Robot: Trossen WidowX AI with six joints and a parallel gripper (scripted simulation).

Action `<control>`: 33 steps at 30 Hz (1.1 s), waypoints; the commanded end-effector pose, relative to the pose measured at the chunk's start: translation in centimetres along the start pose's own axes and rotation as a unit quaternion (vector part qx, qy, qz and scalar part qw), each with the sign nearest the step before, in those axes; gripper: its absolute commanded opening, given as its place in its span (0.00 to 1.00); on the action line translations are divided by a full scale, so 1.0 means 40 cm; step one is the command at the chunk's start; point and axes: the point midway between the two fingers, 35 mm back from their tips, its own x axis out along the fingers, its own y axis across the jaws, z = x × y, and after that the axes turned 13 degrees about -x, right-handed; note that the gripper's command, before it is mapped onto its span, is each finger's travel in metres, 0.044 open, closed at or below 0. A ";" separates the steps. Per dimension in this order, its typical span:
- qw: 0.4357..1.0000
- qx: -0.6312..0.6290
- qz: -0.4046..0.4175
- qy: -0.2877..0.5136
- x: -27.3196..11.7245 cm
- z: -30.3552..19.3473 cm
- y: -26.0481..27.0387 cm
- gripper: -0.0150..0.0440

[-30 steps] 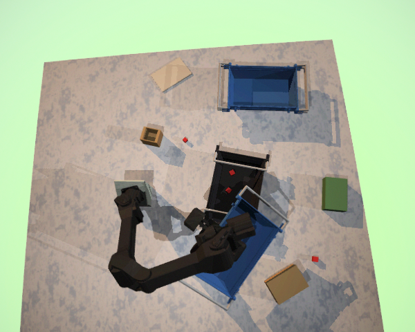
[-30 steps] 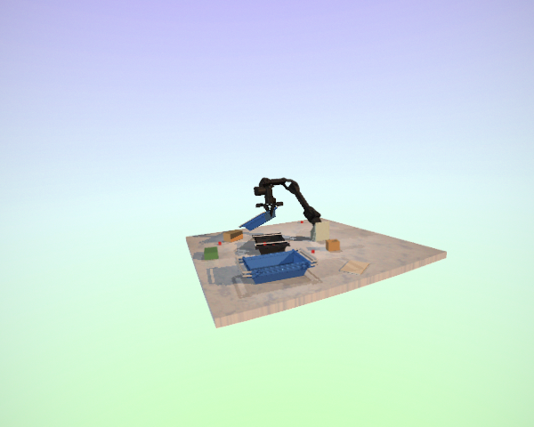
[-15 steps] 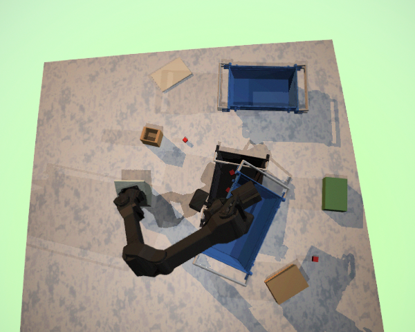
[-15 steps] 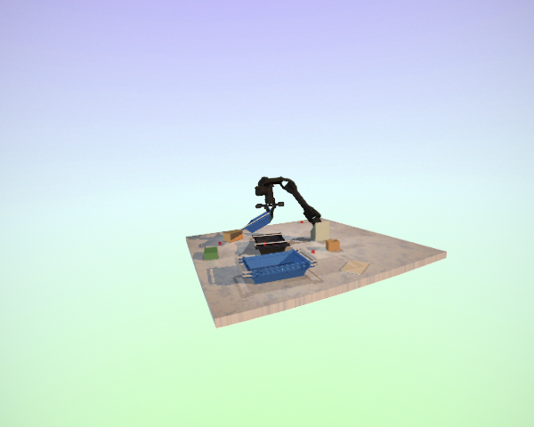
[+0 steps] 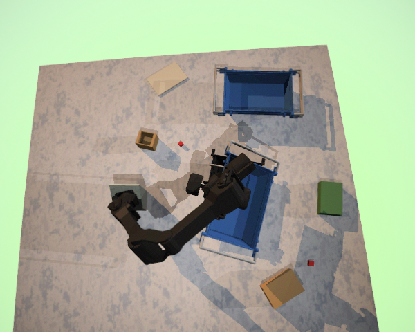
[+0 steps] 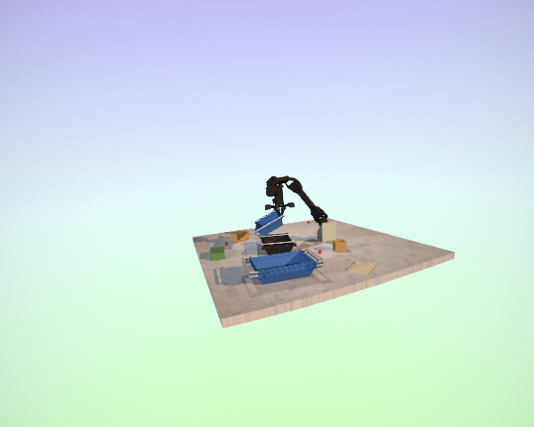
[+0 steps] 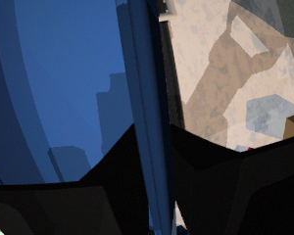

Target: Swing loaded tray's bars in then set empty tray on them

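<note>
The loaded black tray [image 5: 218, 160] [image 6: 283, 246] stands on the table. Both of its wire bars appear to lie across its top in the exterior view; one bar [image 5: 216, 165] shows in the top view. A red block [image 6: 271, 244] shows at it; the rest of its load is hidden. My gripper [image 6: 279, 213] [image 7: 147, 129] is shut on a long side wall of the empty blue tray [image 5: 232, 223] [image 6: 268, 221] [image 7: 54, 73]. The held tray hangs in the air, clearly tilted, its left end lower in the exterior view. From above it covers most of the black tray.
Another blue tray [image 5: 257, 89] [image 6: 286, 273] stands beyond the black tray. A green block [image 5: 329, 198] [image 6: 217, 253], an orange block [image 5: 286, 284] [image 6: 239, 236], a small open box [image 5: 146, 139] [image 6: 339, 245], a flat tan board [image 5: 167, 78] [image 6: 361, 267] and loose red cubes [image 5: 180, 143] lie around.
</note>
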 end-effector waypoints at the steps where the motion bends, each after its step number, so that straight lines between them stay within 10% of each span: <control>1: 1.000 -0.028 0.012 -0.003 -0.014 -0.063 -0.003 0.25; 33: 0.999 -0.042 0.012 -0.007 -0.014 -0.092 -0.008 0.25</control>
